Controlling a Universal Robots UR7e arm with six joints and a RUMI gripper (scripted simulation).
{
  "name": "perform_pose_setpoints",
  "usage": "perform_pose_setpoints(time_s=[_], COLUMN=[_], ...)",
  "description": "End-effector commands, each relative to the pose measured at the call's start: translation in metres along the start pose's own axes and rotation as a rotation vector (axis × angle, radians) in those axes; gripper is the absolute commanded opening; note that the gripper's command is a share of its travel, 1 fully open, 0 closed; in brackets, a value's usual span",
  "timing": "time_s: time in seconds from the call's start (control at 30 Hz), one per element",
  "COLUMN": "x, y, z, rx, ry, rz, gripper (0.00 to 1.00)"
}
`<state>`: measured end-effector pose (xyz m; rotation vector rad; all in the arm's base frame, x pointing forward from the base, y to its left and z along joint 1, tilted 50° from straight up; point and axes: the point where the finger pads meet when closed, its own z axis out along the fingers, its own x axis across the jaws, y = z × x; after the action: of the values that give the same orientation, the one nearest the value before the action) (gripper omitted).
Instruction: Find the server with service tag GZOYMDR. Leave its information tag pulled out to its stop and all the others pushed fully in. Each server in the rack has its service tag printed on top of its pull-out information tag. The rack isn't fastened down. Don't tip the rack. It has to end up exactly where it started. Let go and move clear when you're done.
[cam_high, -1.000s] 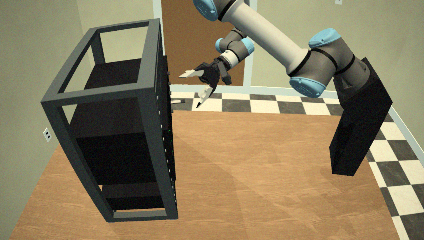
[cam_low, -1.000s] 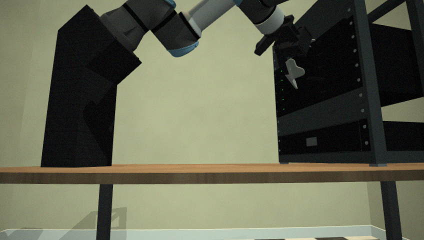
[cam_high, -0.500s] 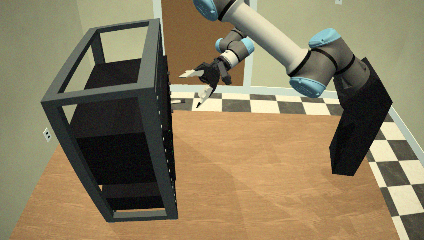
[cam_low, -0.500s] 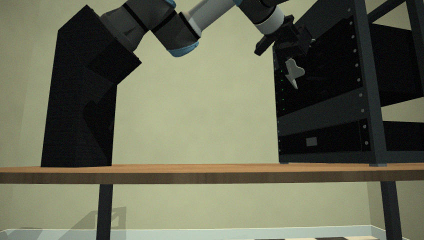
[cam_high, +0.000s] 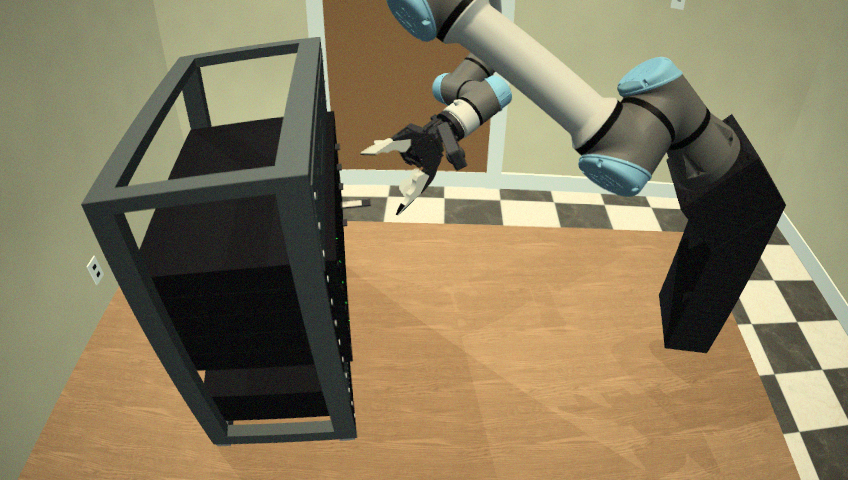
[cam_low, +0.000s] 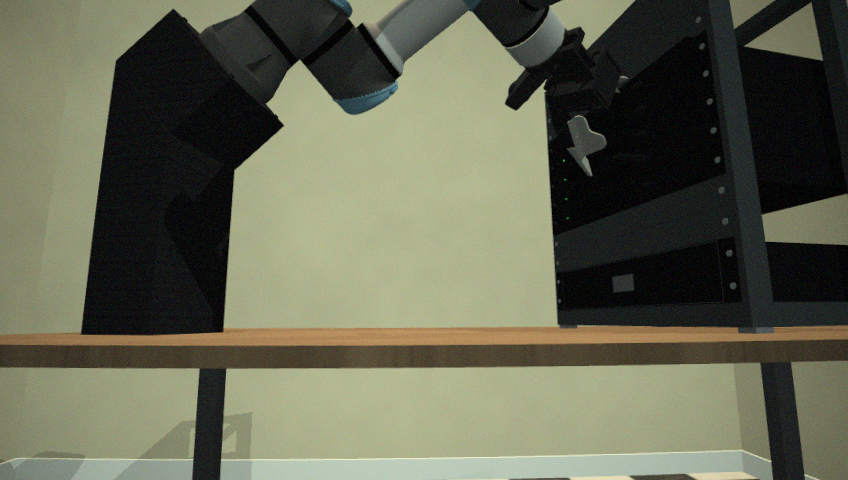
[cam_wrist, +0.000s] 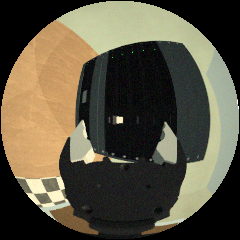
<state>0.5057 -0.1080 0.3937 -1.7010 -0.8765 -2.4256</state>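
The dark grey rack (cam_high: 297, 118) (cam_low: 740, 178) (cam_wrist: 192, 100) stands upright and holds several black servers. One information tag (cam_high: 355, 203) (cam_wrist: 119, 120) sticks out of the rack's front, with a pale top and a dark end. Its lettering is too small to read. Other tags show only as small dark ends, such as one tag end (cam_high: 344, 222) (cam_wrist: 138, 120), close to the server fronts. My gripper (cam_high: 381, 182) (cam_low: 605, 127) (cam_wrist: 124, 121) is open and empty, in front of the rack's upper part. Its pale fingers stand apart, and the protruding tag appears between them in the wrist view without contact.
The rack stands on the wooden table (cam_high: 535, 356) (cam_low: 386, 355) (cam_wrist: 30, 125). The arm's black pedestal (cam_high: 714, 255) (cam_low: 148, 196) stands across from the rack's front. A lower server (cam_low: 666, 279) has a grey label (cam_low: 623, 283). Small green lights mark some server fronts.
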Motion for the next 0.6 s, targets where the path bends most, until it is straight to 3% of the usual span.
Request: perform_pose_setpoints(time_s=[0.0,0.57], x=[0.001,0.002], y=[-0.002,-0.014], z=[-0.004,-0.027], rx=[0.001,0.001], ry=[0.0,0.0], rz=[0.0,0.0], gripper=[1.0,1.0])
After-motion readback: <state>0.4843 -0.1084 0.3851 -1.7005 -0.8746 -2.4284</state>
